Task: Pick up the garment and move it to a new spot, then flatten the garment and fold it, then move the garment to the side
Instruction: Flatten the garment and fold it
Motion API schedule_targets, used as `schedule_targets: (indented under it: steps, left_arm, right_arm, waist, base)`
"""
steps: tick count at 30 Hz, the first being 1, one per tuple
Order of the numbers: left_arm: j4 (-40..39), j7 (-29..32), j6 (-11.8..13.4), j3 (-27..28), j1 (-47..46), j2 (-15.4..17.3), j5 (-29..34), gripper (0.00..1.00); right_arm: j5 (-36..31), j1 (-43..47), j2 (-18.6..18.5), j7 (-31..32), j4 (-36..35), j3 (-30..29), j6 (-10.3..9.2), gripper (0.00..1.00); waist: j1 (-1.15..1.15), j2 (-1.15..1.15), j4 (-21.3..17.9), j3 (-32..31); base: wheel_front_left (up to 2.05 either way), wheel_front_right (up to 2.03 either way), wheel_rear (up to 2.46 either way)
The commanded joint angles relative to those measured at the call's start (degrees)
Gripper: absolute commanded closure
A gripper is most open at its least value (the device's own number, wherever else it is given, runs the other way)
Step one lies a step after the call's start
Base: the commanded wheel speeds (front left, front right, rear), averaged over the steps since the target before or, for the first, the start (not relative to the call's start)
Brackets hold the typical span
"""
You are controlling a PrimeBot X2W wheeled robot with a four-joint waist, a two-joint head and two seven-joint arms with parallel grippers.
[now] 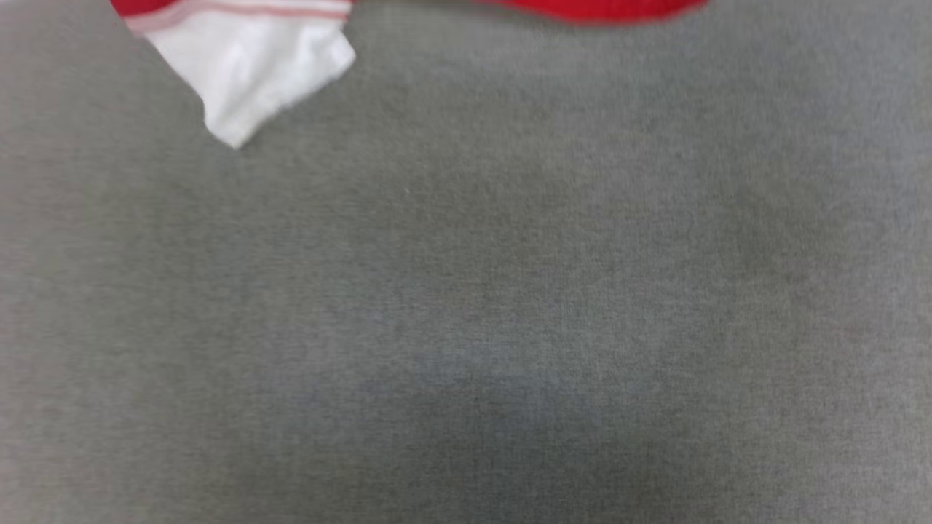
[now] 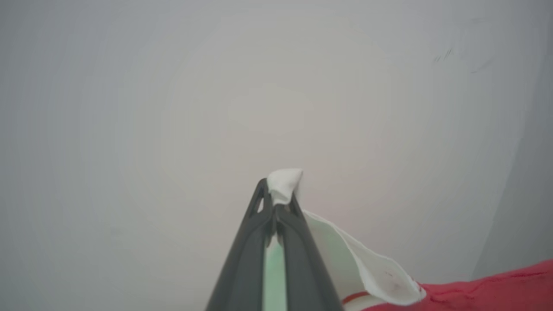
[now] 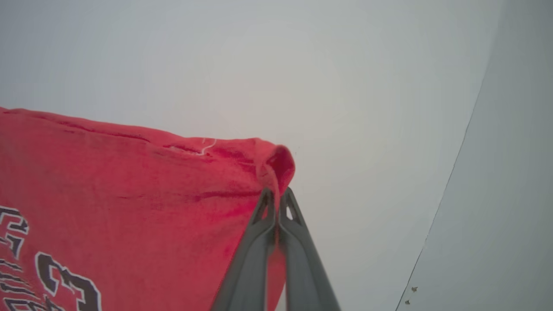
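Left tool (image 2: pixel 276 196) pinches garment (image 2: pixel 376 272) sleeve; right tool (image 3: pixel 276 198) pinches red edge.

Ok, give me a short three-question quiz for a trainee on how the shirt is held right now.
1. True or false: the left hand is shut on a white part of the garment.
2. Which colour of cloth does the right hand pinch? A white, B red, C black.
3. Fill in: in the head view, the garment's white ______ shows at the upper left against the grey surface.
Key: 1 true; 2 B; 3 sleeve.
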Motion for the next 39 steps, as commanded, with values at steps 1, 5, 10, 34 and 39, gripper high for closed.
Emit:
schedule_targets:
  steps: [1, 5, 10, 34, 39]
  left_arm:
    - [0.38, -0.77, -0.55, 0.04, -1.34, 0.23, 0.47, 1.0]
    - [1.34, -6.37, -1.78, 1.66, -7.24, -0.45, 0.42, 1.0]
    - [2.58, -9.3, -3.33, 2.48, -14.29, -2.77, 0.24, 1.0]
    - [1.05, -10.23, -4.8, -4.39, 1.67, -3.82, -8.01, 1.0]
    - [-1.45, -8.75, -4.76, -6.86, 10.04, -2.09, -10.18, 1.0]
  right_arm:
    - [-1.07, -1.14, 0.53, -1.41, 0.79, -0.41, -0.08, 1.0]
    - [-6.05, -5.7, 2.48, -10.41, 5.42, -3.25, -0.08, 1.0]
    - [-11.53, -11.17, 3.0, -15.37, 10.49, -6.88, -0.08, 1.0]
    - [-12.05, -4.86, 3.21, -17.28, 17.66, -0.62, -0.08, 1.0]
    - [-6.56, 2.04, 1.23, -16.32, 16.2, 7.5, -0.08, 1.0]
  waist:
    - [0.0, 0.0, -3.08, 5.21]
    - [0.0, 0.0, -4.56, 10.0]
    - [0.0, 0.0, -4.11, 16.88]
    - [0.0, 0.0, 2.13, 18.12]
    - [0.0, 0.0, 2.98, 11.33]
  base:
    - [0.0, 0.0, 0.0]
    - [0.0, 0.0, 0.0]
    - [0.0, 0.0, 0.0]
    - [0.0, 0.0, 0.0]
    - [0.0, 0.0, 0.0]
